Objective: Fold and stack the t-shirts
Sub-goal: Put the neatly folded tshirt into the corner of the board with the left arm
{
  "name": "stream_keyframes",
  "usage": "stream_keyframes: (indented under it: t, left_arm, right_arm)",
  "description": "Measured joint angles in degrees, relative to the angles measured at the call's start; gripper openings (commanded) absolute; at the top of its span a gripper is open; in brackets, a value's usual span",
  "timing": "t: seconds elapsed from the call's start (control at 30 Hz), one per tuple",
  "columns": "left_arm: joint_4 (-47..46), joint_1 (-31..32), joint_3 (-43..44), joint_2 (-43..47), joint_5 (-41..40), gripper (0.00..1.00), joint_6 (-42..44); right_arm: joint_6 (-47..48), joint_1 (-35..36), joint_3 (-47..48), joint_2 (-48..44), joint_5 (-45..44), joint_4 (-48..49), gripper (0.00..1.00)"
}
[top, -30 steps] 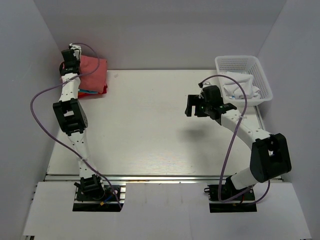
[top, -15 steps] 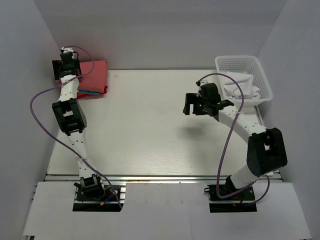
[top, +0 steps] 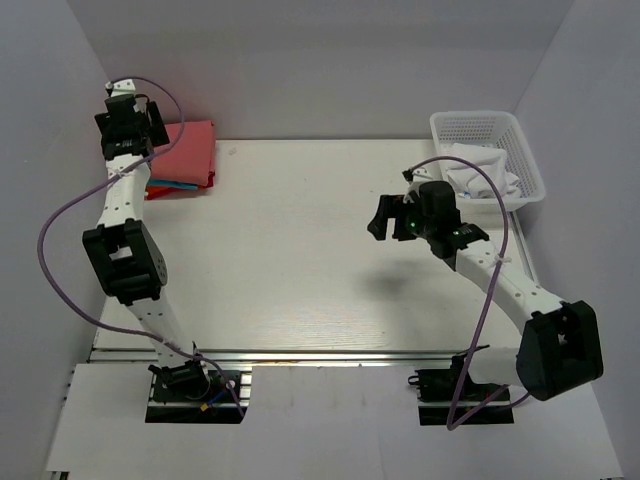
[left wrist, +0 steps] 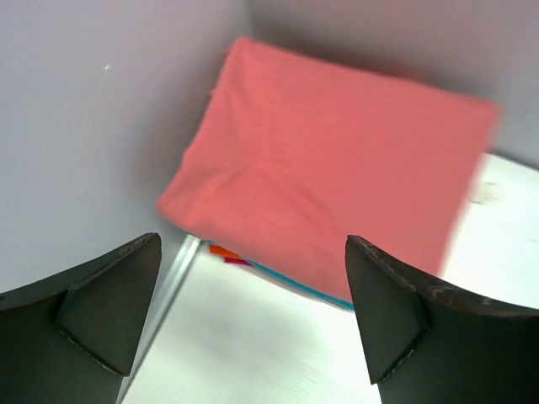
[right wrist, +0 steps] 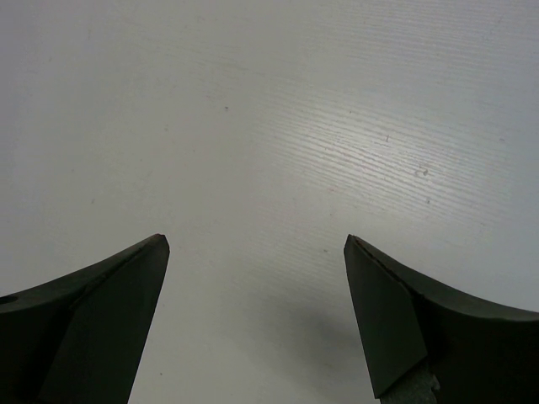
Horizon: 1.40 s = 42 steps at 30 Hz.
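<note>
A stack of folded t-shirts (top: 185,155) lies in the far left corner of the table. The dusty salmon-red shirt (left wrist: 328,177) is on top, lying flat. Thin teal (left wrist: 290,282), orange (left wrist: 221,250) and bright red edges peek out beneath it. My left gripper (top: 128,125) hangs raised at the stack's left end, open, with nothing between its fingers (left wrist: 109,303). My right gripper (top: 385,215) hovers open over bare table right of centre, its fingers (right wrist: 396,320) holding nothing.
A white lattice basket (top: 525,165) with white cloth (top: 482,170) inside stands at the far right. Grey walls close in the left, back and right sides. The left arm's purple cable (top: 60,215) loops beside the left wall.
My left gripper opened, let go of the salmon-red shirt and rose back to the left. The shirt now lies flat on the stack. The right gripper barely moved.
</note>
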<state>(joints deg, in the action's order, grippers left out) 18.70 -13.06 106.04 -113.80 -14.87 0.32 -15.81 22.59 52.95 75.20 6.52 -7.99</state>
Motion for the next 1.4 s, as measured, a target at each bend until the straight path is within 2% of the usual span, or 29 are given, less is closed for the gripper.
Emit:
stream_keyframes:
  t: [0.13, 0.23, 0.4, 0.53, 0.77, 0.93, 1.17, 1.4]
  left_arm:
    - [0.31, 2.23, -6.05, 8.22, 5.31, 1.0, -2.16]
    - [-1.77, 6.16, -16.65, 16.17, 8.48, 1.0, -5.68]
    - [-5.97, 17.35, -41.22, 32.3, 12.94, 1.0, -11.82]
    - [-7.21, 27.17, -52.17, 41.03, 12.72, 1.0, -14.62]
    - [-9.86, 42.91, -59.58, 43.19, 9.99, 1.0, -17.16]
    - [-9.77, 50.84, -61.57, 43.8, 6.32, 1.0, -17.55]
    - [-11.85, 53.81, -66.25, 53.07, 4.46, 1.0, -17.11]
    - [-13.16, 54.55, -66.73, 55.19, 2.99, 1.0, -15.96]
  right_arm:
    - [-0.09, 0.0, -4.09, -3.58, 0.68, 1.66, 0.9]
    - [-0.17, -0.02, -7.39, -5.86, 1.57, 3.5, 0.9]
    - [-1.22, -0.02, -13.81, -7.39, 4.48, 8.52, 0.9]
    - [-2.27, -0.02, -18.93, -7.91, 6.25, 10.99, 0.9]
    - [-4.61, -0.02, -28.37, -14.67, 7.58, 17.79, 0.9]
    - [-6.21, -0.02, -33.0, -19.65, 6.38, 19.78, 0.9]
    - [-7.06, -0.02, -35.28, -24.17, 3.41, 20.63, 0.9]
    - [-7.93, -0.02, -35.93, -24.22, 2.62, 21.9, 0.9]
